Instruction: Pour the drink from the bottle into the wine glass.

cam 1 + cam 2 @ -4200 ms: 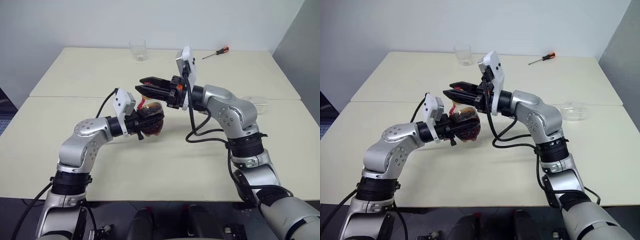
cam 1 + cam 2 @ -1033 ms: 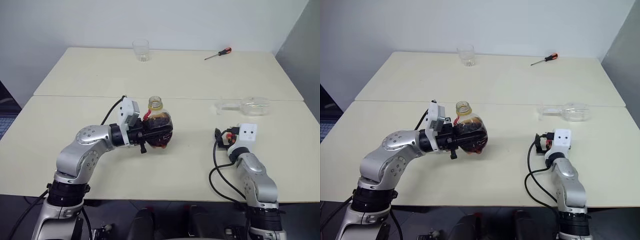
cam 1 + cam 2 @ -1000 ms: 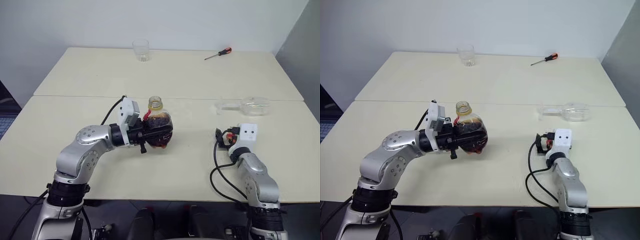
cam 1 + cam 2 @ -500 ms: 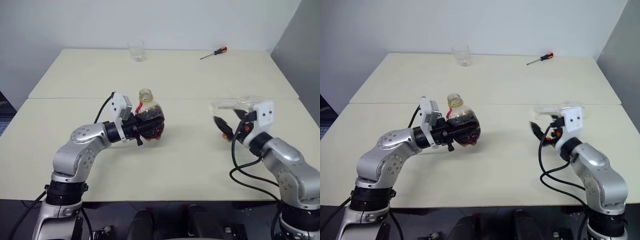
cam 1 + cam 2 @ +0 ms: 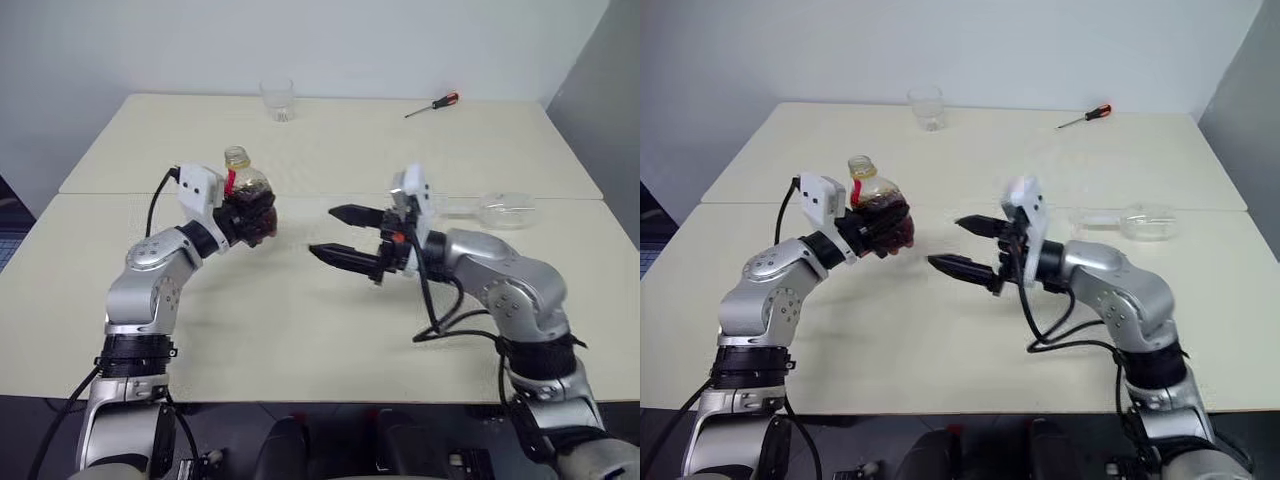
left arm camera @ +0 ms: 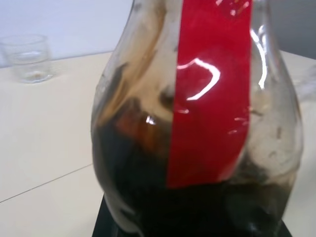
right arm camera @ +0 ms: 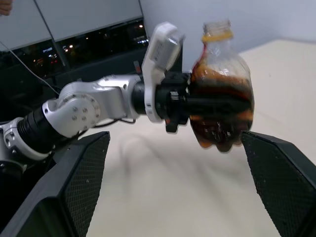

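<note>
Plastic bottle (image 5: 246, 203) upright, mouth upward

The head views were evenly and softly lit from above, with only faint, diffuse shadows under the arms on the pale surface (image 5: 300, 330) and a wall that darkened toward the corners. The left wrist view was close and soft: the bottle (image 6: 197, 128) was blurred, with a white glare streak on its red label, and the tumbler (image 6: 27, 57) behind was out of focus. The right wrist view was sharper, though its background beyond the surface was dim.
</note>
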`<state>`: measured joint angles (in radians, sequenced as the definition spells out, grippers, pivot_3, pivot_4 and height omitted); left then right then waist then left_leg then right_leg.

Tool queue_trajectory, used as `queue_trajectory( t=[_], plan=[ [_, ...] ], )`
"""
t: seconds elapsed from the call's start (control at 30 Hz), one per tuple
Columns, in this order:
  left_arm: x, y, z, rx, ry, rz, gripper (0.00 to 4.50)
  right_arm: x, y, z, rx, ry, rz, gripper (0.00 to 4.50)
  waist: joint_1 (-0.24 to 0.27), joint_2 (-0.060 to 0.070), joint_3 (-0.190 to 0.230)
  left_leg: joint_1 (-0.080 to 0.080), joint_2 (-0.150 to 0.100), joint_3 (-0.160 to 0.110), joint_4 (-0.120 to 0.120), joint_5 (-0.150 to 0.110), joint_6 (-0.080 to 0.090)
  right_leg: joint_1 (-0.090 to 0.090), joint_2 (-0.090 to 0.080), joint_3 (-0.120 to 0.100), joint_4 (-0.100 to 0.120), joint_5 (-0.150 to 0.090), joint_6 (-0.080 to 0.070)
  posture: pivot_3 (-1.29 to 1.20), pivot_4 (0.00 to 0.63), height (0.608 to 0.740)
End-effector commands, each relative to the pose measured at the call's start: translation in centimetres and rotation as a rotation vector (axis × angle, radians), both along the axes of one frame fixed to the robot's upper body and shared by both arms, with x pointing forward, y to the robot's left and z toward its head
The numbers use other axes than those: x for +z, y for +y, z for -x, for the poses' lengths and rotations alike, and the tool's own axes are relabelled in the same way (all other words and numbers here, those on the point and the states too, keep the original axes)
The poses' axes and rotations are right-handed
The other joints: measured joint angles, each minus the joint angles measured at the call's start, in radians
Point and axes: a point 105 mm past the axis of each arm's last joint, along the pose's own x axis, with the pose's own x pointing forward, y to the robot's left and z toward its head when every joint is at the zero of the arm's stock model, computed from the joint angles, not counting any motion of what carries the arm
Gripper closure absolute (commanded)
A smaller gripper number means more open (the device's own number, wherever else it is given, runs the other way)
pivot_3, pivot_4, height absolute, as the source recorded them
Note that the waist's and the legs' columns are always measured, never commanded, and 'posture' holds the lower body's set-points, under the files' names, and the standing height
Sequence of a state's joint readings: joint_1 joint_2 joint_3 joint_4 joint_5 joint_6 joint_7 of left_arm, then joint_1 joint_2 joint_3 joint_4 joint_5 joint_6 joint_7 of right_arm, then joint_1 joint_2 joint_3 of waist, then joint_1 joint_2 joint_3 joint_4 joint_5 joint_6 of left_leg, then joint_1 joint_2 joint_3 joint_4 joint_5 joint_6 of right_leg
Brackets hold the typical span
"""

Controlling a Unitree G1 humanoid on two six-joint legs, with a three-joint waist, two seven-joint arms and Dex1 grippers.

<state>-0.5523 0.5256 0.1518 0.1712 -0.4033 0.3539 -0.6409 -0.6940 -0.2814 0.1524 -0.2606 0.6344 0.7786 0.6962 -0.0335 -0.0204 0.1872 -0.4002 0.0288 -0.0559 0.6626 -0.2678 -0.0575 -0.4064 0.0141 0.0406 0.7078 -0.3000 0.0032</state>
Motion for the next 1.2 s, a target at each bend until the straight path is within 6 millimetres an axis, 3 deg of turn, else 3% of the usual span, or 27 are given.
queue_trajectory(
  t=[0.03,0.23,0.57,0.77,1.17,1.2],
  plan=[
    [2.7,3.0,-0.6,0.116,-0.115,-0.020,3.55,0.9,1.6,-0.9,-0.009,-0.075,0.000,0.00,0.001,0.000,0.000,0.000,0.000,0.000,0.000,0.000,0.000,0.000,0.000,0.000,0.000,0.000,0.000,0.00,0.150,0.740],
    [2.3,7.8,-2.3,0.293,-0.122,-0.019,3.55,1.5,4.5,-1.8,-0.007,-0.102,-0.008,0.00,0.001,0.000,0.000,0.000,0.000,0.000,0.000,0.000,0.000,-0.001,-0.001,-0.001,0.001,0.000,0.000,0.00,0.150,0.740],
    [-0.4,11.5,-3.6,0.476,-0.092,0.056,3.55,1.1,6.0,-1.5,-0.027,-0.121,0.011,0.00,0.002,-0.001,-0.001,-0.001,0.000,0.001,0.001,0.000,0.000,-0.002,-0.003,-0.003,0.003,0.000,0.000,0.00,0.150,0.740],
    [-2.4,12.4,-3.6,0.550,-0.066,0.109,3.55,0.8,6.3,-1.3,-0.035,-0.116,0.013,0.00,0.002,-0.002,-0.001,-0.001,0.000,0.000,0.001,0.000,0.000,-0.003,-0.002,-0.003,0.004,0.000,0.000,0.00,0.150,0.740],
    [-3.7,12.7,-3.5,0.586,-0.041,0.097,3.55,1.0,5.9,-1.8,-0.061,-0.120,0.017,0.00,0.001,-0.002,-0.001,-0.001,0.000,0.000,0.001,0.000,0.000,-0.003,-0.002,-0.003,0.005,0.000,0.000,0.00,0.150,0.740],
    [-3.8,12.7,-3.5,0.584,-0.039,0.097,3.20,1.0,5.9,-1.8,-0.061,-0.120,0.018,0.00,0.001,-0.002,-0.001,-0.001,0.000,0.000,0.001,0.000,0.000,-0.003,-0.002,-0.003,0.005,0.000,0.000,0.00,0.150,0.740]
  ],
)
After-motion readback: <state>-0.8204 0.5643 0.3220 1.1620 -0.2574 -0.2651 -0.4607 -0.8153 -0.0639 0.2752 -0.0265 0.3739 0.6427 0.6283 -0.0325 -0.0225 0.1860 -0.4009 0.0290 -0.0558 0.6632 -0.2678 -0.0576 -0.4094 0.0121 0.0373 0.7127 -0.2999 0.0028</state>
